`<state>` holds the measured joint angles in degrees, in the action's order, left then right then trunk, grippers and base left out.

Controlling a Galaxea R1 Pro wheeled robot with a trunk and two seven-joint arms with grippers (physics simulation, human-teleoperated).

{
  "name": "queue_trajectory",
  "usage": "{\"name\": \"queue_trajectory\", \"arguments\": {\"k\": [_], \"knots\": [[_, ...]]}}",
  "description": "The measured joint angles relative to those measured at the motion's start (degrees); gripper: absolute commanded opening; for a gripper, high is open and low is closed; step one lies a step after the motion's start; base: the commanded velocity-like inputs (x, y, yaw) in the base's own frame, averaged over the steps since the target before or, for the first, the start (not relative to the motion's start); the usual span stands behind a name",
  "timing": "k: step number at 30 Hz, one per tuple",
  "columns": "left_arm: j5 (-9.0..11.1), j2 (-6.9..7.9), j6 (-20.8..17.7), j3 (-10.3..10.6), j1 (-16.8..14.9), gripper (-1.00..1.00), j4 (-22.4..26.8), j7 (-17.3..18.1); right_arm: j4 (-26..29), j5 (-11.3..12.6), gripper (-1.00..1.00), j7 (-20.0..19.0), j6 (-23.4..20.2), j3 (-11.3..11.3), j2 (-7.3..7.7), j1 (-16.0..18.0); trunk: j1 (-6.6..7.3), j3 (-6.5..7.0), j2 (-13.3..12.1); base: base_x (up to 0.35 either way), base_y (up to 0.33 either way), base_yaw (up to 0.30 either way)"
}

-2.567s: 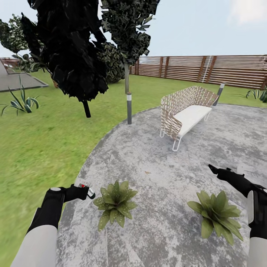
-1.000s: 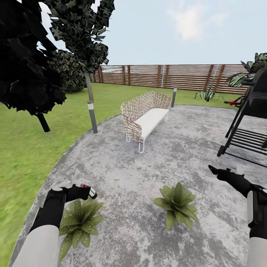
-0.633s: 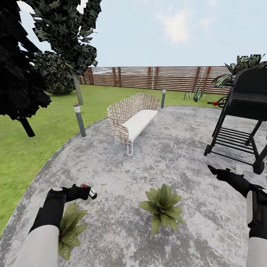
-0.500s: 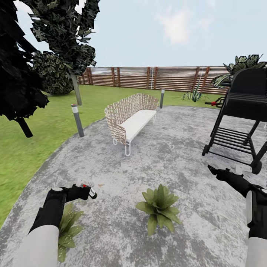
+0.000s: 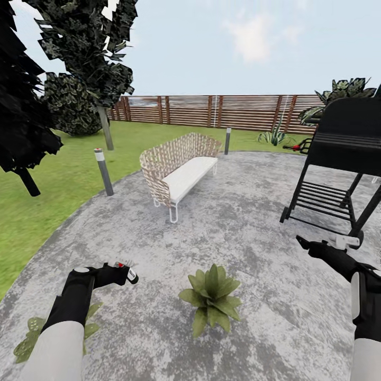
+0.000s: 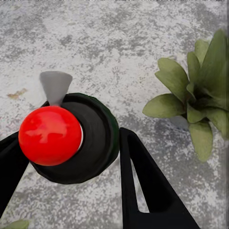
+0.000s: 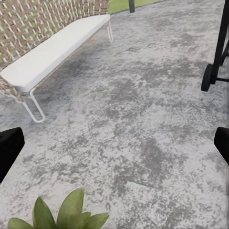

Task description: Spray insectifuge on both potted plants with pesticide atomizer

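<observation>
1. Left gripper [image 5: 126,274] has its jaws clamped on the atomizer [image 6: 71,138], red cap toward the wrist camera, nozzle side facing out over the paving so it can spray forward
2. Right gripper [image 5: 304,244] is empty, jaws apart, parked out to the side; judging by the task it isn't needed
3. One plant [image 5: 210,297] sits on the paving [image 5: 248,211] ahead, between the arms and right of the atomizer; it's off the nozzle line, so the left arm likely needs to swing toward it
4. Second plant [image 5: 32,341] is low beside the left forearm, mostly hidden
5. Bench [image 5: 177,166] and grill [image 5: 338,159] are well apart from both plants
</observation>
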<state>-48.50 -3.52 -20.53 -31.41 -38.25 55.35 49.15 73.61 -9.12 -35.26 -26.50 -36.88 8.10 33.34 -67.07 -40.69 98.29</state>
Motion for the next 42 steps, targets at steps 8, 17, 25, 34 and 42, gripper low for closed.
{"name": "queue_trajectory", "arguments": {"k": [8,17,25,34,42], "knots": [[0.00,-0.01,-0.01,0.00,-0.01,-1.00,0.00,0.00,0.00,0.02,1.00,0.01,0.00,0.00,0.01,0.00,0.01,0.31,0.00,0.186,-0.142,-0.113],[0.00,-0.01,-0.01,0.00,-0.01,-1.00,0.00,0.00,0.00,0.02,1.00,0.00,0.00,0.00,-0.05,-0.01,0.01,0.91,0.00,0.202,-0.149,-0.157],[0.00,0.00,-0.01,0.00,0.00,-1.00,0.01,0.00,-0.01,0.01,1.00,0.00,0.01,0.00,-0.09,0.00,0.01,1.01,0.00,0.202,-0.150,-0.017],[-0.01,-0.01,-0.03,-0.01,0.00,-1.00,0.02,0.01,-0.02,-1.09,1.00,0.00,0.03,0.00,-0.08,-0.01,0.01,1.01,0.00,0.202,-0.101,0.000],[-0.01,-0.01,-0.03,-0.05,0.00,-1.00,0.02,0.02,-0.02,-1.93,1.00,0.00,0.02,0.00,-0.08,0.01,0.01,1.01,0.00,0.180,-0.004,0.000]]}}
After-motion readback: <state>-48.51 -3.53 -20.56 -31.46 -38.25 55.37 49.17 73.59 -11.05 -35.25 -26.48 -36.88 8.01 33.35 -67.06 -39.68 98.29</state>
